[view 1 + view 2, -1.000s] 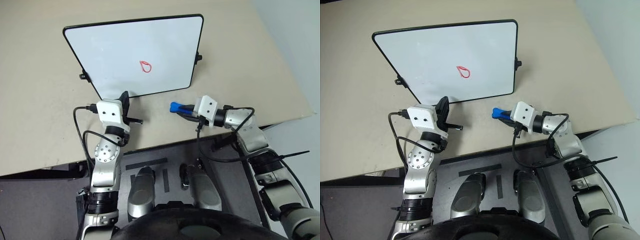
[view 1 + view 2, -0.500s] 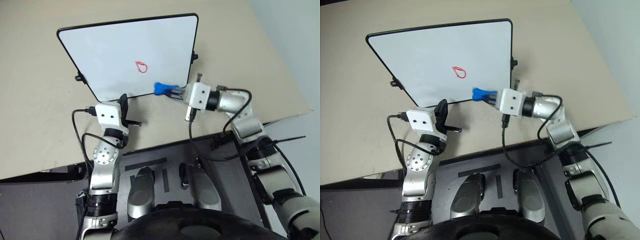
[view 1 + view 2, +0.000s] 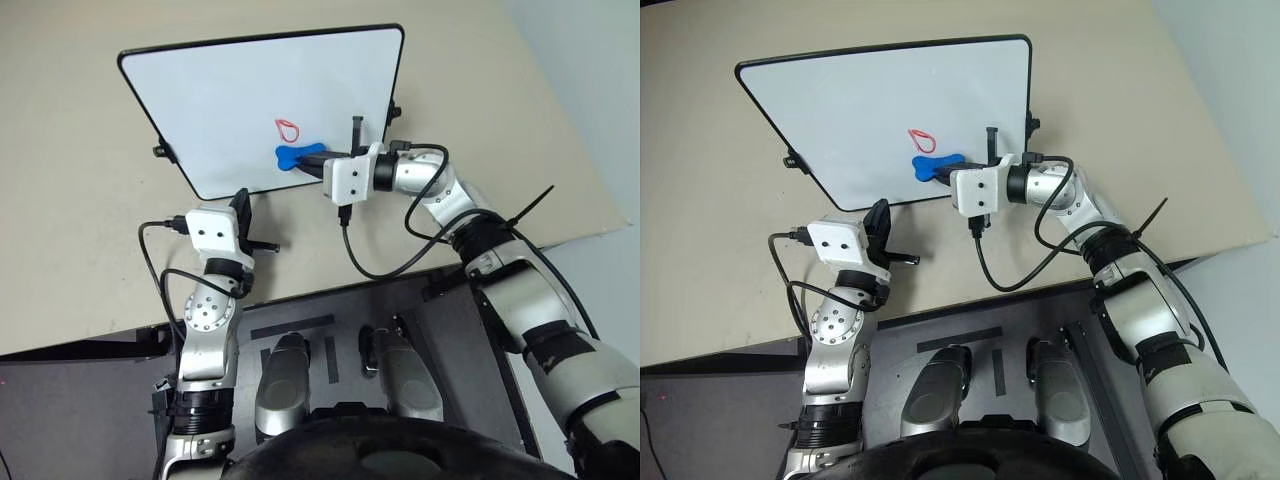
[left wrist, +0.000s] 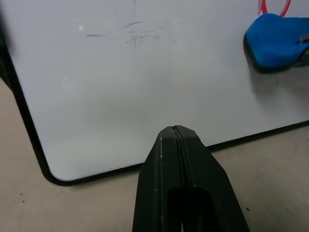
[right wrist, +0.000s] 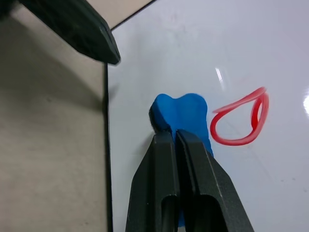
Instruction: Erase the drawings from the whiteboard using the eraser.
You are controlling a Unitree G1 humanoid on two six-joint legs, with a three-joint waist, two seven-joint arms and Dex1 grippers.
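A: Was there any writing or a brand to read on the whiteboard [image 3: 230,100]?

B: None that could be read. The board carried the drawings [image 3: 287,129], a single small red loop shaped like a teardrop, and in the left wrist view a few faint grey scuffs that spelled nothing. The eraser [image 3: 299,154] showed no label either.

A: Where did the board lie?

B: Flat on the beige desk [image 3: 70,200], its black frame turned at an angle, with small black clips on its sides.

A: And the fingers of the right gripper [image 5: 177,137]?

B: Pressed close together, clamped on the blue eraser, whose wide end stuck out past the tips. The eraser sat over the white surface just beside the red loop, on the side nearer the robot. In the right wrist view a sliver of white showed between the blue edge and the red line, so they looked apart. Whether the eraser pressed on the board could not be told.

A: The left gripper [image 4: 177,133]?

B: Its fingers were shut flat against each other, with nothing between them. They pointed at the board's near edge, close to the rounded corner, with the tips across the frame, over the edge of the white surface. Contact with the frame could not be made out.
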